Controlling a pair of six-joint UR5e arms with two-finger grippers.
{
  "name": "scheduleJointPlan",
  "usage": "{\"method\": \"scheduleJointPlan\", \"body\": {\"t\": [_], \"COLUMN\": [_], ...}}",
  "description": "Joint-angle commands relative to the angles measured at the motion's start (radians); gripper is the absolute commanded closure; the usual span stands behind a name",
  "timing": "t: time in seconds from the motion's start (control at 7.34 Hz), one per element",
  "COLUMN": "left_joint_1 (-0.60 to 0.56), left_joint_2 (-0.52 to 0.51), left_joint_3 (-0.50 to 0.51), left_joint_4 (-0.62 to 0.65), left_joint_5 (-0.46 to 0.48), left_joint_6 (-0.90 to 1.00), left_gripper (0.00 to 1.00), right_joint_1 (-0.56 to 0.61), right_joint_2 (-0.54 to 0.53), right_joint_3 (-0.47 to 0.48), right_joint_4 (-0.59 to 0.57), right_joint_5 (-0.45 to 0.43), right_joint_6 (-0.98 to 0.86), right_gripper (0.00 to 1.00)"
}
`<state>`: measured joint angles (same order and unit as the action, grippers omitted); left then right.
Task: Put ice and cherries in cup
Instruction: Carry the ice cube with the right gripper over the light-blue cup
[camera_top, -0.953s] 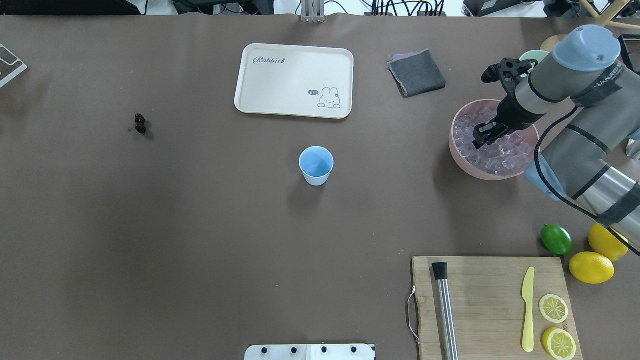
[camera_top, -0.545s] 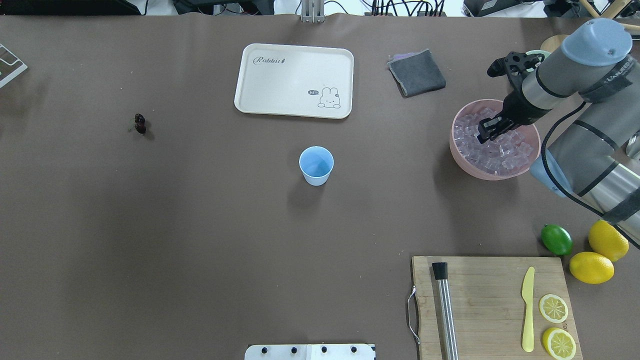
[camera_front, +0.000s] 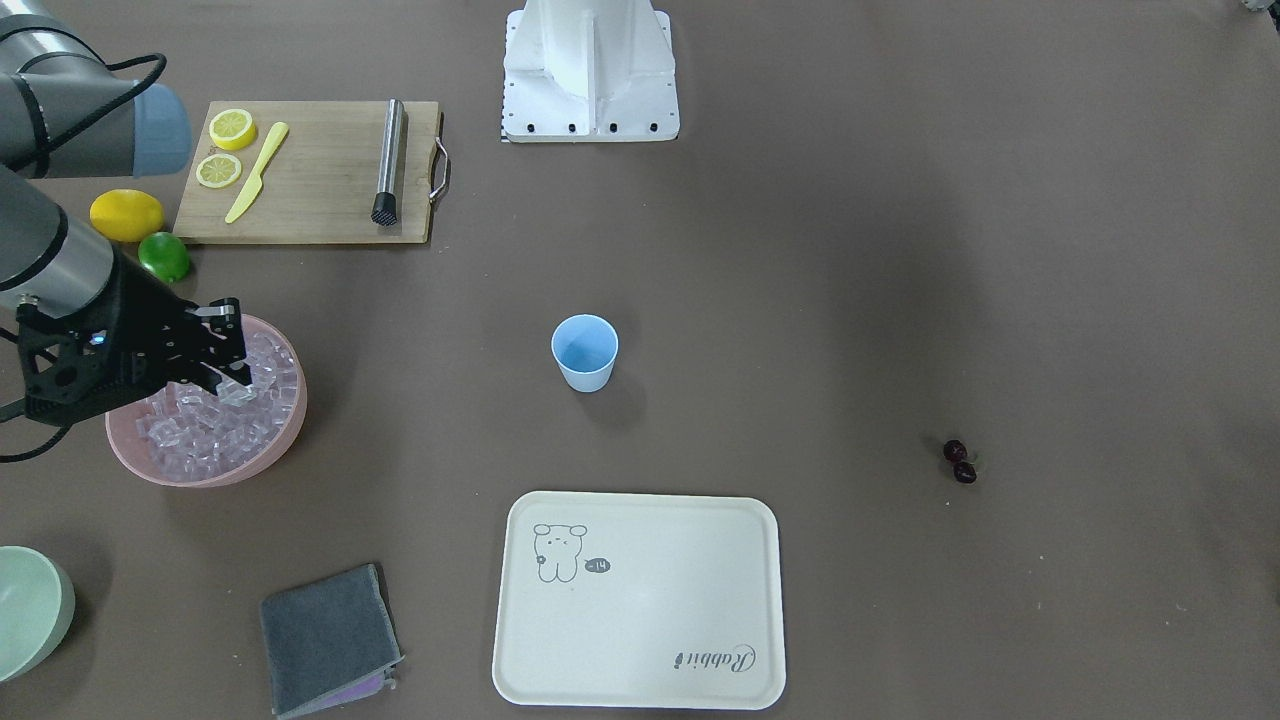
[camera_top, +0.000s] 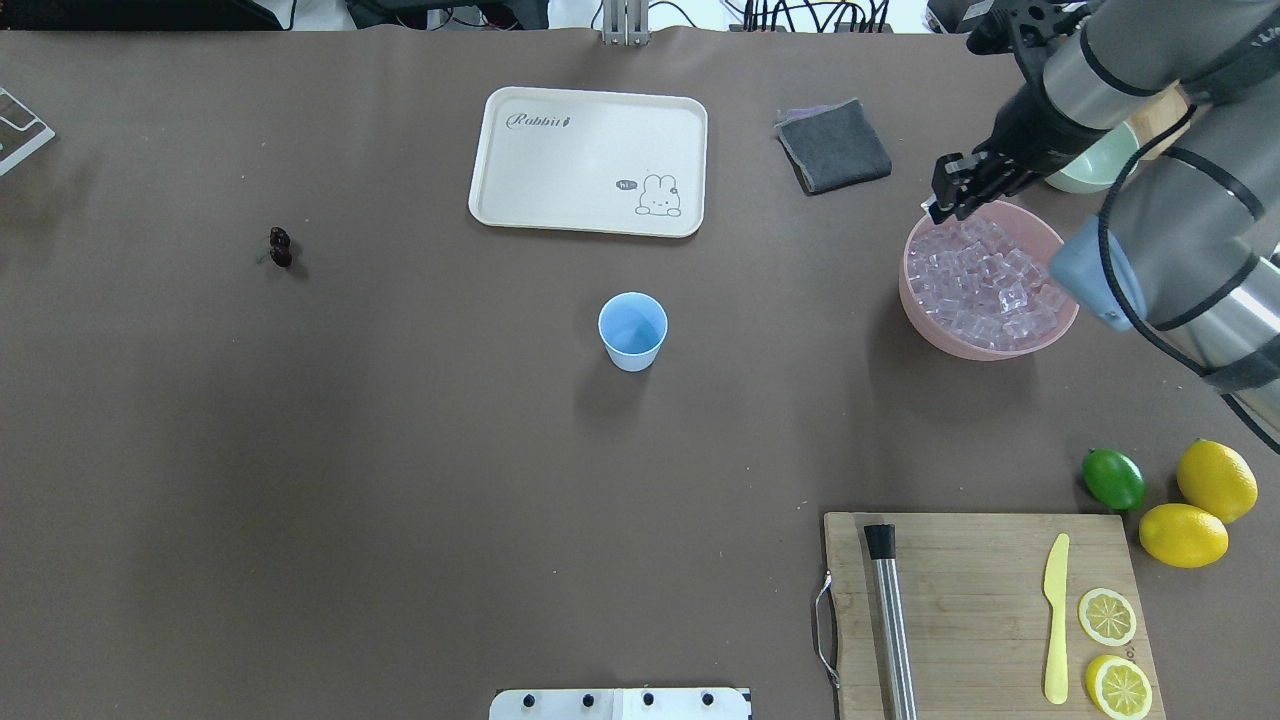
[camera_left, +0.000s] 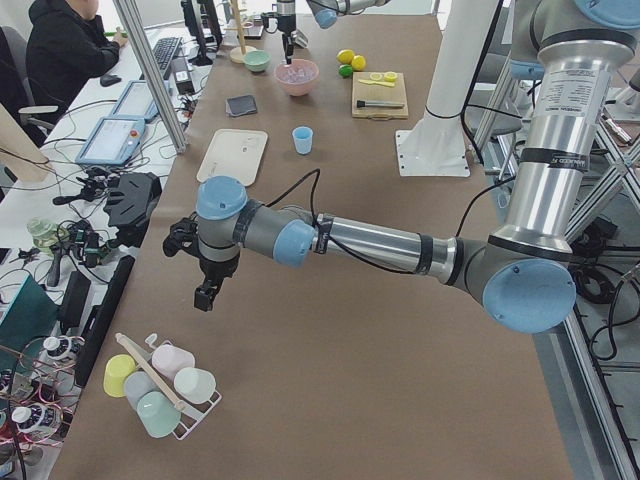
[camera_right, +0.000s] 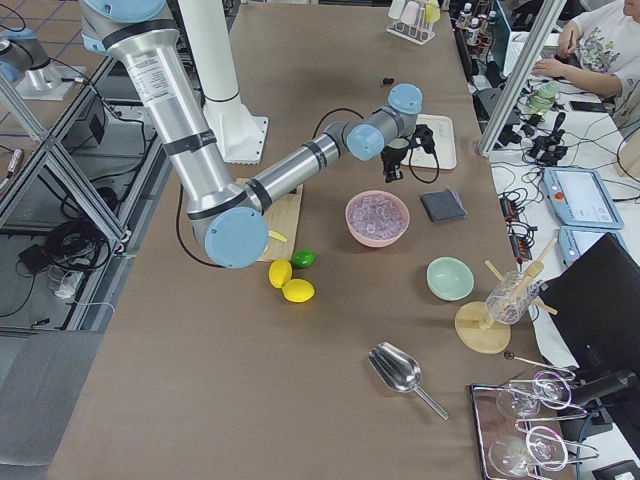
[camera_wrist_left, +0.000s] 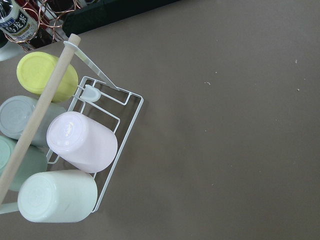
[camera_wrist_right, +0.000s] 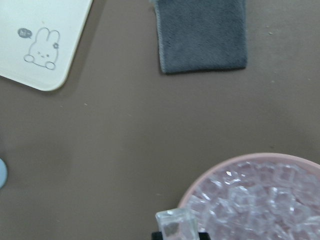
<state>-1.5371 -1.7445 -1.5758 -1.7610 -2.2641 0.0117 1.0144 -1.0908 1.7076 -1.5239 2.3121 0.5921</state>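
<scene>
The light-blue cup (camera_top: 632, 330) stands upright mid-table, also in the front view (camera_front: 584, 352). The cherries (camera_top: 280, 247) lie far to its left, alone on the table. The ice (camera_top: 985, 285) fills a pink bowl (camera_top: 912, 300) on the right. My right gripper (camera_top: 942, 203) hangs above the bowl's far-left rim, shut on one ice cube (camera_wrist_right: 176, 225), which also shows in the front view (camera_front: 238, 392). My left gripper (camera_left: 204, 297) hovers far off at the table's left end, over a cup rack. I cannot tell whether it is open or shut.
A white tray (camera_top: 588, 160) and a grey cloth (camera_top: 832, 145) lie beyond the cup. A pale green bowl (camera_top: 1090, 165) sits behind the pink bowl. A cutting board (camera_top: 980, 600) with a knife, a metal muddler and lemon slices, a lime (camera_top: 1113, 479) and lemons (camera_top: 1183, 534) lie near right.
My right gripper has risen out of the pink bowl with an ice cube in it and now hangs over the bowl's far-left rim. Cup and cherries have not moved.
</scene>
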Motion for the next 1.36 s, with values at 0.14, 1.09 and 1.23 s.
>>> {"method": "scheduleJointPlan", "body": {"t": [0.14, 1.09, 1.23], "left_joint_1": [0.005, 0.012, 0.012], "left_joint_2": [-0.001, 0.0, 0.0], "left_joint_3": [0.0, -0.003, -0.001], "left_joint_4": [0.0, -0.043, -0.043], "left_joint_5": [0.0, 0.002, 0.002], "left_joint_6": [-0.001, -0.044, -0.044], "left_gripper": [0.02, 0.02, 0.02], "right_joint_1": [-0.155, -0.412, -0.412], "right_joint_2": [0.327, 0.427, 0.396], "right_joint_3": [-0.19, -0.243, -0.212], "right_joint_4": [-0.024, -0.015, -0.015], "right_joint_5": [-0.121, -0.392, -0.392], "right_joint_6": [0.275, 0.46, 0.453], "right_gripper": [1.0, 1.0, 1.0]}}
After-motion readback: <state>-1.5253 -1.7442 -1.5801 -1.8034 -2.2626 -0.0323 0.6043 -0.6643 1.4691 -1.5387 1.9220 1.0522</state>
